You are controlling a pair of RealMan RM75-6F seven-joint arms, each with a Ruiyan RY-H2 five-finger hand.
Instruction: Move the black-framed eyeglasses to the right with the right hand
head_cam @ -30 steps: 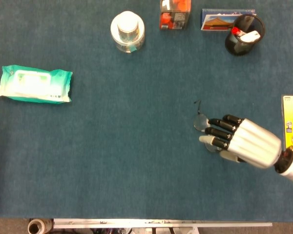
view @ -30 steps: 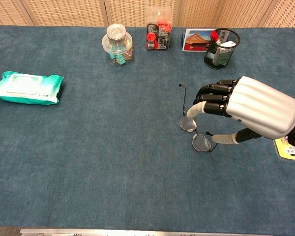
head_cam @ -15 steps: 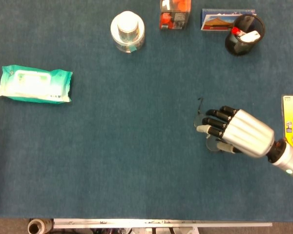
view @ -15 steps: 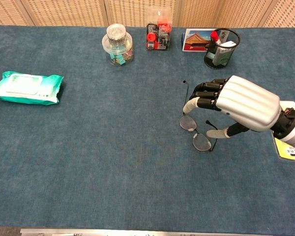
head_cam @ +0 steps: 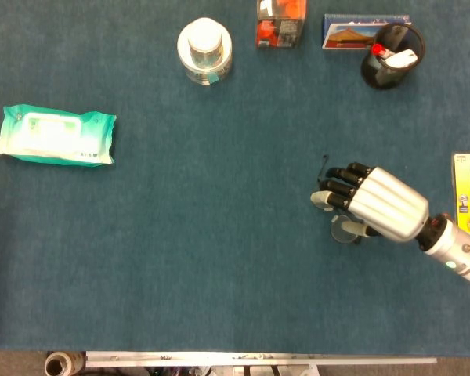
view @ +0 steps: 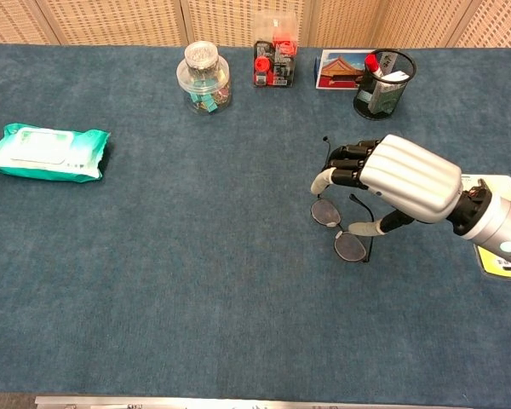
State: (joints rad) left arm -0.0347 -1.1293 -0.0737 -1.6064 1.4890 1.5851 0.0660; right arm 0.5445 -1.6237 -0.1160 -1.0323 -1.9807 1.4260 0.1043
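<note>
Silver-shelled right hand (view: 398, 181) w/ black finger segments reaches in from the right edge, back of hand facing up, wrist trailing toward the lower right. Fingers (view: 345, 162) curl downward over the black-framed eyeglasses (view: 341, 226); thumb (view: 368, 227) sits low beside the nearer lens. Whether the fingertips actually pinch the frame or only arch over it, can't tell. In the head view the hand (head_cam: 376, 202) covers most of the glasses (head_cam: 345, 230).

Glasses lie on the blue felt table (view: 196, 281), right of centre. Lenses side by side, long axis running roughly near-to-far w/ a slight slant; temple arms point toward the far side, one thin tip poking out past the fingers.

Just right of the wrist: yellow flat packet (view: 494, 256) at the table edge. Far side: black mesh pen cup (view: 383, 83), postcard w/ red building (view: 341, 68), small red-and-clear box (view: 274, 61), clear round jar (view: 204, 77). Well off to the left: green-white wipes pack (view: 44, 153).

Left hand isn't visible in either view.
</note>
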